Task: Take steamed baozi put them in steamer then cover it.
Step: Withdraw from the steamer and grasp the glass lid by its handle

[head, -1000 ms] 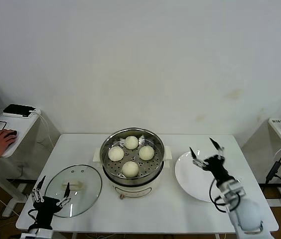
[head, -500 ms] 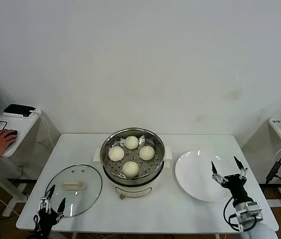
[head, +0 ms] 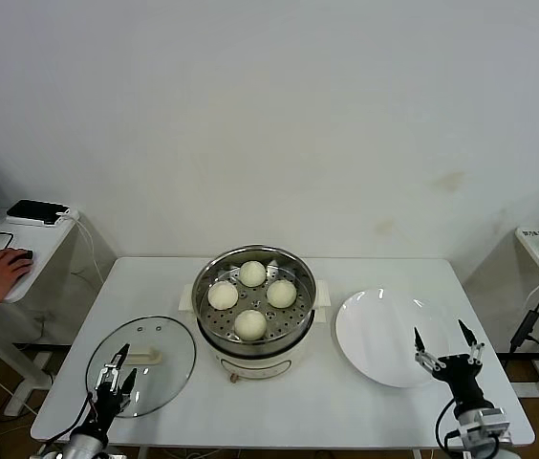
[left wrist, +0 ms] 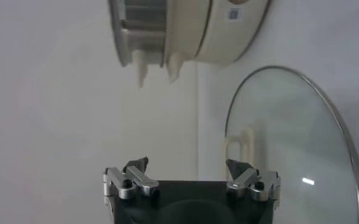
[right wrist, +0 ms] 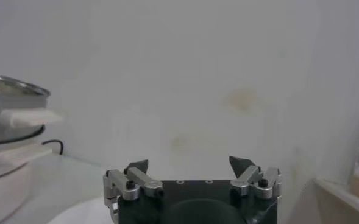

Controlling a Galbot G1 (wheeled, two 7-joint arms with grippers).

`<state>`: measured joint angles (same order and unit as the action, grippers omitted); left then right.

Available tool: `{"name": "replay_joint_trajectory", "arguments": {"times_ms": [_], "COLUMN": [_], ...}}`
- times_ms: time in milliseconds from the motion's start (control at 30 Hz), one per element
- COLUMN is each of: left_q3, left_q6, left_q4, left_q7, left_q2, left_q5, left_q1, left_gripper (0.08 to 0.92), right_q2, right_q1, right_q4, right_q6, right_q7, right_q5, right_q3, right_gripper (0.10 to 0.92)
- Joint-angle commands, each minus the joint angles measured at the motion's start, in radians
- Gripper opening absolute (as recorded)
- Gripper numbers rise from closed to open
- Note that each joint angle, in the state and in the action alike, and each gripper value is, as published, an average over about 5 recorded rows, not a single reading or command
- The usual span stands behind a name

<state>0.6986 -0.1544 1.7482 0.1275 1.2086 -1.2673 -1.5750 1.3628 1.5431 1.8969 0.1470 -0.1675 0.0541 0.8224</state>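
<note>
Four smooth round baozi (head: 252,297) in shiny perforated steel steamer (head: 253,298) centre, glass cover (head: 141,364) lower left – left gripper (head: 113,375) spread over its near edge, right gripper (head: 446,348) spread, lower right by flat white plate (head: 384,337).

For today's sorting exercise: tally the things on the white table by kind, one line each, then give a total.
Steamed baozi: 4, in the steamer
Steamer: 1
Cover: 1, glass, lying beside the steamer
White plate: 1, bare
Total: 7
</note>
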Motion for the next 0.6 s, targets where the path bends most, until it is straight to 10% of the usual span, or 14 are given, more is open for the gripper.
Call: {"name": "replay_joint_trajectory", "arguments": {"times_ms": [33, 600], "left_q3": [-0.030, -0.074], "left_q6": [-0.006, 0.021], "left_q4": [-0.131, -0.192], "left_q7": [0.003, -0.013], "left_q2": [-0.042, -0.074], "left_q5": [-0.051, -0.026], "left_q1": [0.105, 0.210], "left_gripper": [0.823, 0.823], "right_q2": [0.010, 0.026], "right_q1": [0.027, 0.047], "right_q4": [0.010, 0.012], "right_q6": [0.002, 0.008], "right_q7": [0.002, 0.000], "right_q5": [-0.004, -0.032], "right_q3": [0.013, 0.006], "right_gripper": [0.823, 0.823]}}
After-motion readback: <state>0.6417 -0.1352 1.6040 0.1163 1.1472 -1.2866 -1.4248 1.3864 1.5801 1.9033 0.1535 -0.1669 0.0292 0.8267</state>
